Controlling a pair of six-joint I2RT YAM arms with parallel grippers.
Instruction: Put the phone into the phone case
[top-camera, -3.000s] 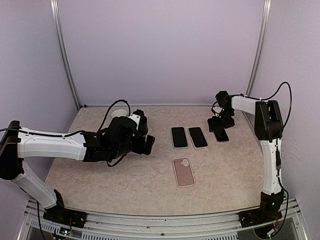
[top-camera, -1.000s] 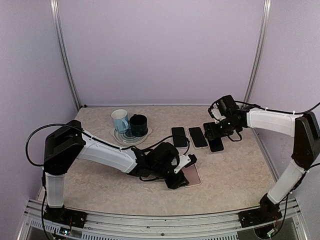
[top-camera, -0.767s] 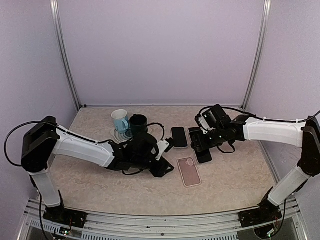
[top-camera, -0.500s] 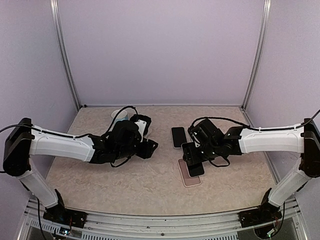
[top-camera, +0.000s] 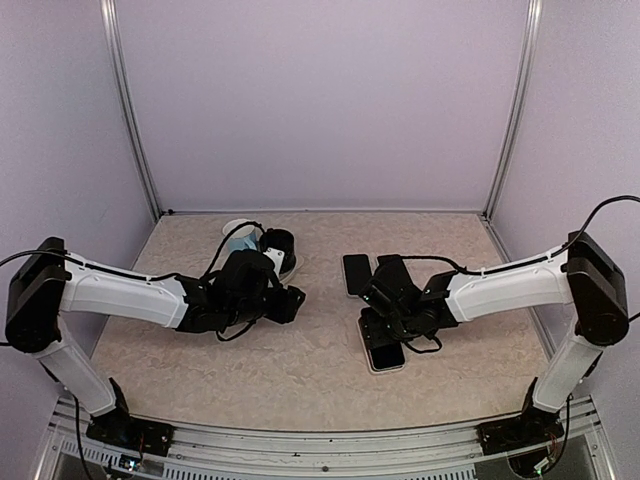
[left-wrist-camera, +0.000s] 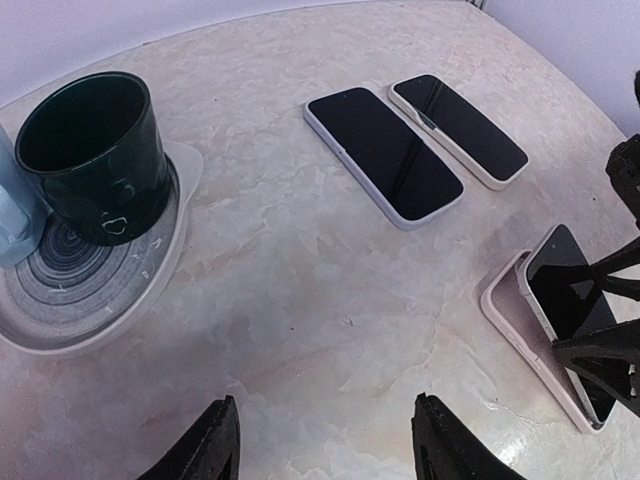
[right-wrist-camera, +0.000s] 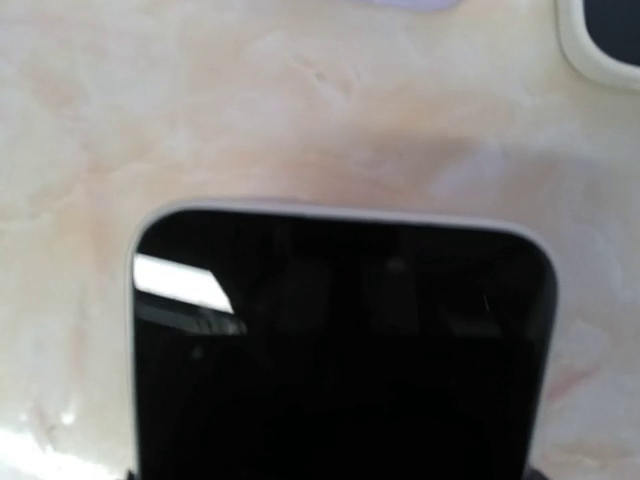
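Right gripper (top-camera: 388, 335) pinches phone (left-wrist-camera: 560, 285), tilted, lower edge in pink case (left-wrist-camera: 505, 300). Left gripper (left-wrist-camera: 325, 455) spread, empty, well apart. Risk: unbraced case skids on tabletop (left-wrist-camera: 300, 280); phone corners miss lip, pop out.

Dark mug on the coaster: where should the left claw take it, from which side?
Probably the rim of the dark mug, on the side away from the blue mug, from straight above: one finger inside, one outside. It stands upright, mouth open; the blue mug stands tight beside it, so wrapping the body looks blocked.
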